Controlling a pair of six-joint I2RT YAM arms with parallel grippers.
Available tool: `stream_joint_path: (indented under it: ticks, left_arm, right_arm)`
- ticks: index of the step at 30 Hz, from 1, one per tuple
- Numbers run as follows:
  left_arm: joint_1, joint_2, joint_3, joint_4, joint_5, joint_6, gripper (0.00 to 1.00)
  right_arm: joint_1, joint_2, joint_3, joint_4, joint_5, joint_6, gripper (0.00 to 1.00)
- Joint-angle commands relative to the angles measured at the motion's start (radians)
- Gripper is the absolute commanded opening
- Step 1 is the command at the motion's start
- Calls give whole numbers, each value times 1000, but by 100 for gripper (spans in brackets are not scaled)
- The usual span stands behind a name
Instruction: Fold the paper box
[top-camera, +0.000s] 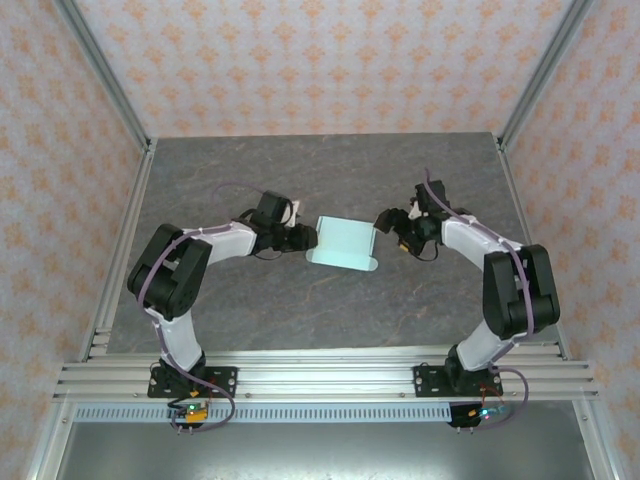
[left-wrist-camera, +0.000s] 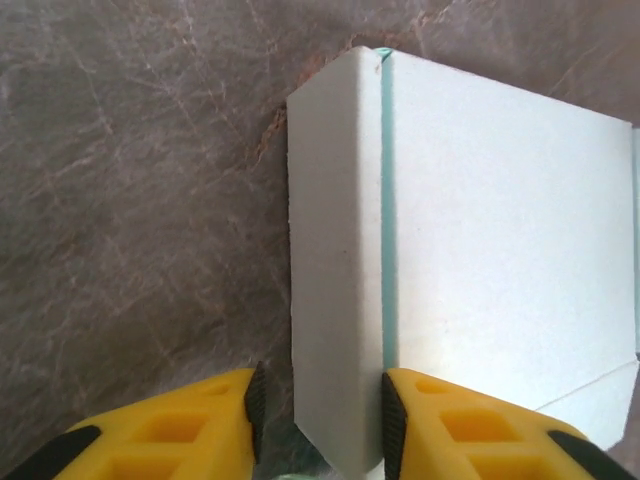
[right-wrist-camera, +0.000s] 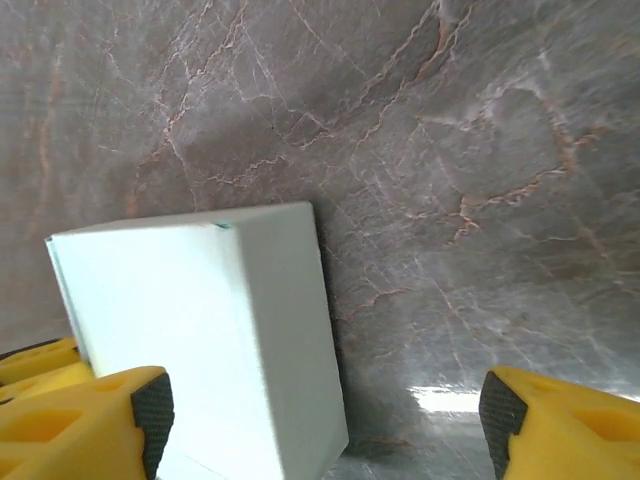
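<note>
No text, label, brand, number or sign can be read here. The paper box (top-camera: 345, 243) is plain pale mint card with no print. The tabletop (top-camera: 300, 180) has only grey stone veining, and the walls (top-camera: 320, 60) carry a repeated orange ornament without lettering.

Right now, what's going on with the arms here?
Both arms are at the paper box in the middle of the table. The left gripper straddles a folded side flap of the box, jaws open, not clamped on it. The right gripper is wide open at the opposite side, holding nothing.
</note>
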Motion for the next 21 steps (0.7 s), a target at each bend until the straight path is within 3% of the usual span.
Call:
stream_joint_path:
  ticks: [1,10,12,18,21]
  left_arm:
    - [31,98,-69,25,65,-30,32]
    - [55,92,-88,34,79,-8,31]
    - [56,90,-80,34,80,-15,32]
    - [56,26,-89,71,101,-41,43]
    - [56,-59,-108,97,89,-37,59]
  right_arm:
    - [0,58,-32,193,-241,86,83]
    - [10,161,-40,402,-365,190,84]
    - [18,175,-32,432,-366,222,80]
    - [19,183,-86,665,-358,450,63]
    - [20,159,-88,631,-332,498,55]
